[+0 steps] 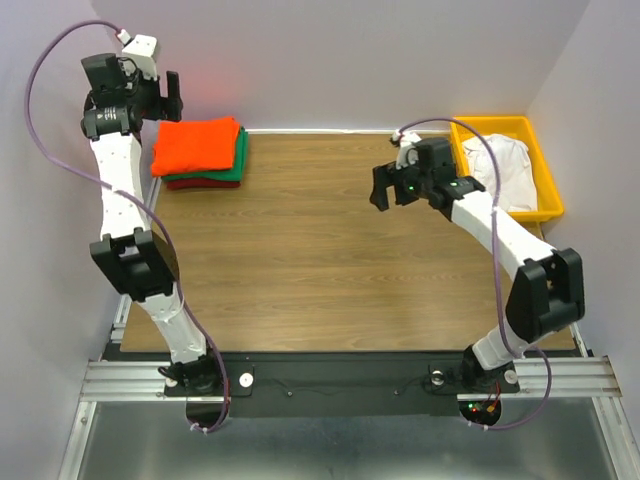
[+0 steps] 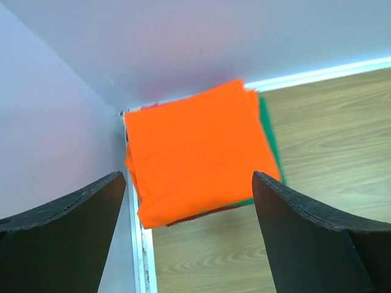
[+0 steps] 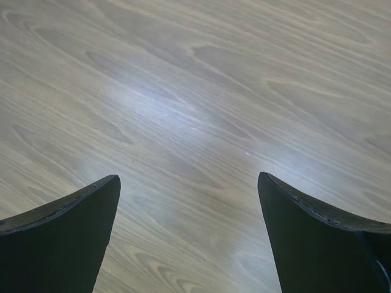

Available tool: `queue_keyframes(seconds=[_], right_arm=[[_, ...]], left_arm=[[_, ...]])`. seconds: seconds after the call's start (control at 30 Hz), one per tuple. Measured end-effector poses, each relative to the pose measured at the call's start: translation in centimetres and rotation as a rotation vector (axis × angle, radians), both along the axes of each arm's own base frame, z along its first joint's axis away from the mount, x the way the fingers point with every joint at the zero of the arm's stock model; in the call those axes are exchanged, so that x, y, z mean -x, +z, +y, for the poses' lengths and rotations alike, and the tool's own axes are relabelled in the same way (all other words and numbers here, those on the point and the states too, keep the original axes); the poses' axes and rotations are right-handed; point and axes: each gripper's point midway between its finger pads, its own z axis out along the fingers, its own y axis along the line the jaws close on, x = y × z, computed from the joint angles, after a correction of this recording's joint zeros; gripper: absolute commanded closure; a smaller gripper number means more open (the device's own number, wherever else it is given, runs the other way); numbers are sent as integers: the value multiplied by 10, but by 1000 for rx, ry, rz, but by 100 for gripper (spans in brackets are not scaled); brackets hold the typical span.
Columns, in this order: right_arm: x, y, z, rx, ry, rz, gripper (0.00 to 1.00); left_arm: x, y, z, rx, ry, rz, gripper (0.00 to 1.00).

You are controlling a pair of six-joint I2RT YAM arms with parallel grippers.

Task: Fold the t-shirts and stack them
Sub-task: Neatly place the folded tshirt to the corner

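A folded bright orange t-shirt (image 1: 196,144) tops a stack at the table's far left corner, with a green t-shirt (image 1: 238,160) and a dark red t-shirt (image 1: 200,185) showing at its edges. In the left wrist view the orange t-shirt (image 2: 198,149) lies below and ahead of the fingers. My left gripper (image 1: 172,93) hangs open above the stack's back left, holding nothing. A crumpled white t-shirt (image 1: 505,168) lies in the yellow tray (image 1: 548,205). My right gripper (image 1: 381,188) stands open over bare wood, left of the tray.
Walls close in the table at the back and on both sides. An aluminium rail (image 2: 139,244) runs along the table's left edge beside the stack. The wooden tabletop (image 1: 320,260) stretches between the arms.
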Motion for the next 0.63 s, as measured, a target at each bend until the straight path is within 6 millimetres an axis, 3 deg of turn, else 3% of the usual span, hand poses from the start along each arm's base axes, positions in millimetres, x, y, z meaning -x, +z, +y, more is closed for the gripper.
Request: queue_keyframes(seconds=[0.1, 0.17, 0.23, 0.37, 0.4, 0.43, 0.47, 0.53, 0.63], right_arm=[[4, 17, -28, -39, -64, -20, 0], [8, 23, -46, -56, -109, -23, 0], [13, 24, -65, -67, -151, -22, 0], [36, 13, -95, -61, -217, 10, 0], [42, 10, -98, -59, -223, 17, 0], [52, 5, -101, -55, -229, 34, 0], [60, 0, -102, -52, -229, 48, 0], [74, -7, -103, -52, -224, 66, 0], [98, -17, -103, -53, -208, 87, 0]], left_arm=[[26, 30, -34, 1, -46, -42, 3], [43, 34, -60, 9, -87, -34, 3], [62, 25, -97, 17, -145, -17, 3], [98, -25, -155, 37, -242, 92, 3], [112, -54, -174, 41, -280, 155, 3], [120, -66, -183, 42, -294, 181, 3], [133, -93, -193, 44, -309, 236, 3], [155, -126, -203, 40, -326, 310, 3], [182, -154, -206, 36, -334, 380, 3]])
